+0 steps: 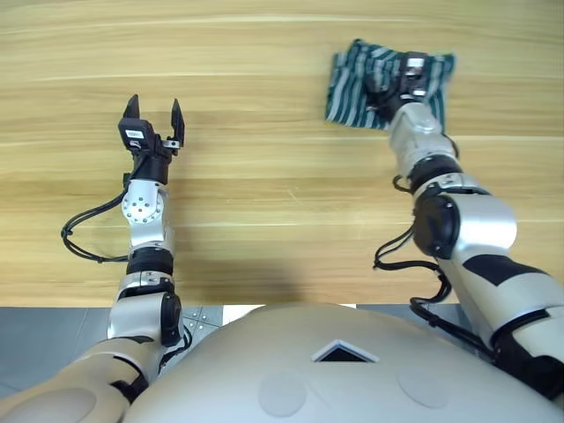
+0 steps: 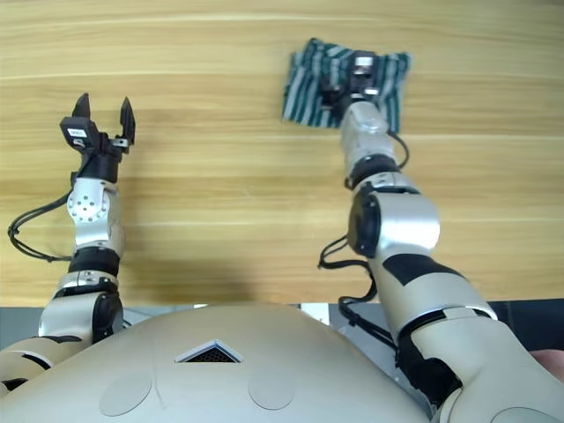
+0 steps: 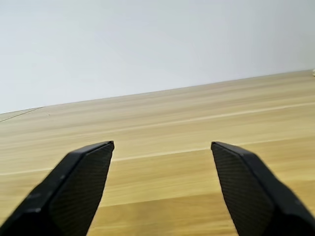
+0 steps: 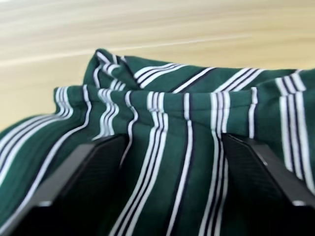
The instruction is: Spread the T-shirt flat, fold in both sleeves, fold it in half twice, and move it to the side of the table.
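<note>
The T-shirt (image 1: 348,84), dark green with white stripes, lies folded into a small bundle at the far right of the wooden table (image 1: 264,176). My right gripper (image 1: 401,75) sits on top of it, near its right half. In the right wrist view the gripper (image 4: 171,142) is open, its two black fingers (image 4: 93,167) set wide apart with a raised fold of the cloth (image 4: 172,113) between them. My left gripper (image 1: 154,110) is open over bare wood on the left side, well away from the shirt, with nothing between its fingers (image 3: 83,177).
Bare wooden tabletop stretches between the two arms and toward the near edge (image 1: 291,304). A pale wall (image 3: 147,44) rises behind the table's far edge in the left wrist view.
</note>
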{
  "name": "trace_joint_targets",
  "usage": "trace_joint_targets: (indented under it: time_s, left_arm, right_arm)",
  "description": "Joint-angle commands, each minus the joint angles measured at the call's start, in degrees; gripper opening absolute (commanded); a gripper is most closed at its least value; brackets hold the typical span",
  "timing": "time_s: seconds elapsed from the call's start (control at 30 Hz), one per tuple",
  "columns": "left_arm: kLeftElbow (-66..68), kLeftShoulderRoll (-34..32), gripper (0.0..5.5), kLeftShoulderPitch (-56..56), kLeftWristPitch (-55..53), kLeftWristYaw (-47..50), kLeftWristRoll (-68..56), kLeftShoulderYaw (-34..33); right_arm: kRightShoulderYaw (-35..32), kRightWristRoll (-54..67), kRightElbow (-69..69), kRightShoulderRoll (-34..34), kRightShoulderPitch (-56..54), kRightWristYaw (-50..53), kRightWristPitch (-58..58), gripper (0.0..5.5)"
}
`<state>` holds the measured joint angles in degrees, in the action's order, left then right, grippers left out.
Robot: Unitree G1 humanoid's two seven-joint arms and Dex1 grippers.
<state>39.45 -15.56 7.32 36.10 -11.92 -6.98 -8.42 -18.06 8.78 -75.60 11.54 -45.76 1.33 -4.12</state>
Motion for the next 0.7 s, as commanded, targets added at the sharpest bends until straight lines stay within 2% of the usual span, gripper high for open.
trace_joint_targets:
  time_s: [0.03, 0.23, 0.4, 0.47, 0.57, 0.63, 0.7]
  left_arm:
    - [-0.95, 0.38, 3.67, -1.91, 0.22, 0.83, 0.03, -1.16]
    - [0.78, 1.59, 3.67, -2.48, 1.11, 2.43, -0.06, -2.66]
    - [3.67, 2.02, 3.67, -1.59, 2.66, 2.99, 0.36, -3.04]
    - [5.00, 2.04, 3.67, -0.99, 3.79, 3.08, 0.28, -3.53]
    - [2.91, 3.43, 3.67, 0.37, 5.85, 2.33, -2.17, -4.64]
    - [1.69, 4.60, 3.67, 1.92, 5.76, 2.80, -2.61, -4.44]
    - [1.11, 6.31, 3.67, 3.77, 5.02, 3.51, -2.34, -3.66]
  right_arm:
    - [-11.92, 6.92, -2.43, 11.10, 5.89, 19.91, 0.99, 3.63]
    - [-20.35, 9.45, -2.22, 17.26, 12.91, 37.96, -3.42, 3.63]
    - [-21.85, 8.75, -1.54, 17.78, 12.45, 41.06, -8.13, 3.63]
    - [-19.09, 5.51, -0.48, 18.82, 10.75, 39.97, -13.62, 3.63]
    - [-7.19, -5.76, 3.53, 17.60, 6.94, 33.81, -28.25, 3.63]
    - [0.54, -11.31, 5.29, 12.66, 5.19, 26.07, -35.41, 3.63]
    - [10.18, -18.24, 5.39, 5.78, 4.60, 17.76, -37.44, 3.63]
